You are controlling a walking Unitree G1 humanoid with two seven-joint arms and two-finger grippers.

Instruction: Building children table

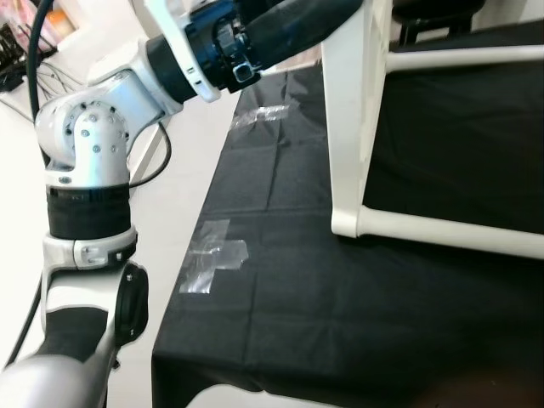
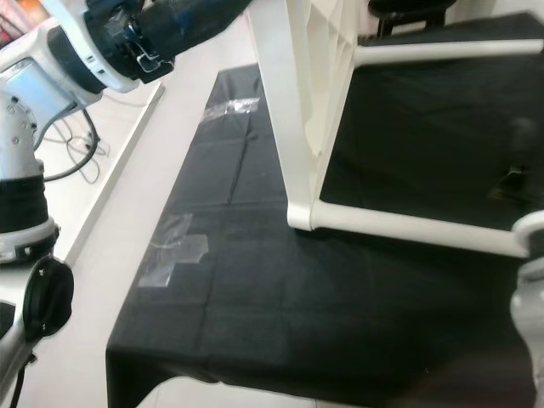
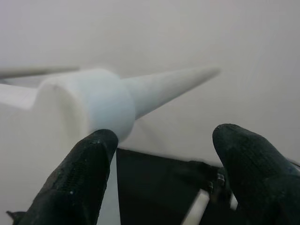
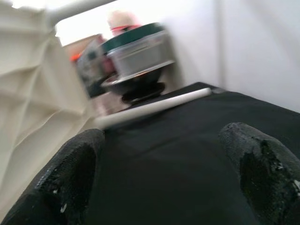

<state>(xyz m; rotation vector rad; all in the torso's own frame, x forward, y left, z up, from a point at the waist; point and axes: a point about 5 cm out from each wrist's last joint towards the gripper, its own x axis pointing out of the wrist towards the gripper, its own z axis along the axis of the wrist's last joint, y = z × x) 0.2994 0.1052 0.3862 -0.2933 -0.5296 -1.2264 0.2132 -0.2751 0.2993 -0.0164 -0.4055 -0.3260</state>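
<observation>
Reaching high across the scene, our left arm [image 1: 93, 144] stretches toward the white children's table [image 1: 353, 119], which lies tipped on the bench with its top standing on edge and its round legs [image 1: 450, 231] running out sideways over the black cloth [image 1: 340, 306]. We see the left gripper [image 3: 161, 154] with its fingers [image 3: 79, 183] spread wide, hovering just beside a rounded white corner joint [image 3: 101, 101] of that table; one finger sits right under the joint, though we cannot tell whether it touches. Our right gripper [image 4: 164, 173] is likewise spread apart, holding nothing, low over the black cloth beside the ribbed underside [image 4: 28, 93] of the table top. One of the table's white legs runs out over the cloth, with a blurred stack of containers [image 4: 136, 61] behind it. Two patches of clear tape [image 1: 214, 253] are stuck to the cloth on the table's left, near the bench edge. Cables [image 2: 72, 157] trail on the pale floor farther left.
</observation>
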